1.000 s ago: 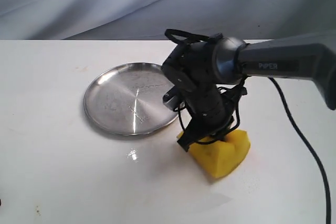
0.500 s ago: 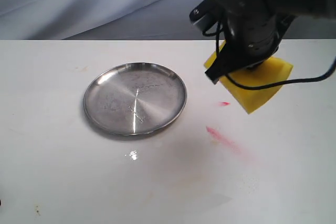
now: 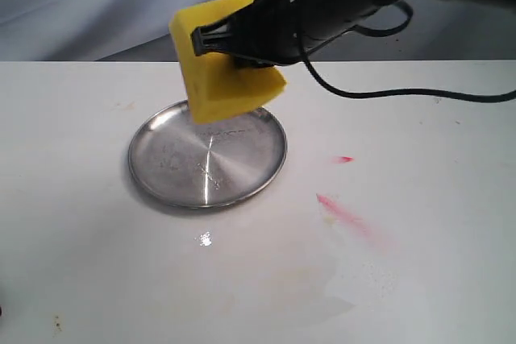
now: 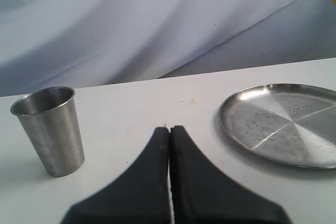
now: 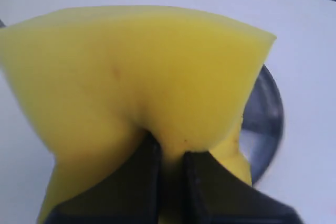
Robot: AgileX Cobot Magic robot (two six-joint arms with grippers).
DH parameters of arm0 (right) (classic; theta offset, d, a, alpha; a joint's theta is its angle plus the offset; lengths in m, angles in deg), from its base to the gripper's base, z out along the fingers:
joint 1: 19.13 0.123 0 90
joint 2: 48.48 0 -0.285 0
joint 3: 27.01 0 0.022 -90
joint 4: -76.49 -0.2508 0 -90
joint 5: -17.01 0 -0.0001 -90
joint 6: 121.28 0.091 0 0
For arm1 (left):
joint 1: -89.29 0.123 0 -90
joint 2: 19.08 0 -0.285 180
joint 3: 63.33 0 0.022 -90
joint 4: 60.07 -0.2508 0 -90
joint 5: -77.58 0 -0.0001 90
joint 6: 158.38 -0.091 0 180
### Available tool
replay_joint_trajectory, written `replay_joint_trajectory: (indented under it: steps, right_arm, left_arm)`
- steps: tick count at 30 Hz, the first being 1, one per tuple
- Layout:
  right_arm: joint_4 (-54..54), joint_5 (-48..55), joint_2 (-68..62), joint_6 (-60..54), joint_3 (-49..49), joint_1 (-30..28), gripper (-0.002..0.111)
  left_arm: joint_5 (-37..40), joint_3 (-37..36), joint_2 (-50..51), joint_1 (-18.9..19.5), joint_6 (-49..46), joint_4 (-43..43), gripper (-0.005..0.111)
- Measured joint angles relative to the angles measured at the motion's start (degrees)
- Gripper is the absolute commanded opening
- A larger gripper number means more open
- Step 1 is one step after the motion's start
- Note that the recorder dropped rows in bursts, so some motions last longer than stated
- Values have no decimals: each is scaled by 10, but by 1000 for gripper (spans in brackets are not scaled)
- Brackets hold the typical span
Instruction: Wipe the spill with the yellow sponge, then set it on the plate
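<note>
Between the jaws of your right gripper (image 3: 222,47), which are pinching deep into its middle, the sponge (image 3: 211,94) is hanging tilted in the air over the far rim of the plate (image 3: 173,163), not touching it. You are working the placing step, I judge; next you are needing to lower over the centre and release. Your left gripper (image 4: 169,129) is sitting closed, empty.

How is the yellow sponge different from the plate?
The sponge is yellow and blocky; the plate is silver, shiny and round. The sponge hangs in the air above the plate, pinched by the right gripper; the plate lies flat on the table. The sponge dents where it is squeezed; the plate looks hard.
</note>
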Motion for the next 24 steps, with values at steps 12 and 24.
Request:
replay_joint_trajectory:
  steps: [12, 24]
  right_arm:
    - [-67, -193, -170, 39, 20, -11, 1]
    - [-100, -94, -225, 62, 85, -39, 72]
  left_arm:
    - [0, 0, 0, 0, 0, 0, 0]
    - [0, 0, 0, 0, 0, 0, 0]
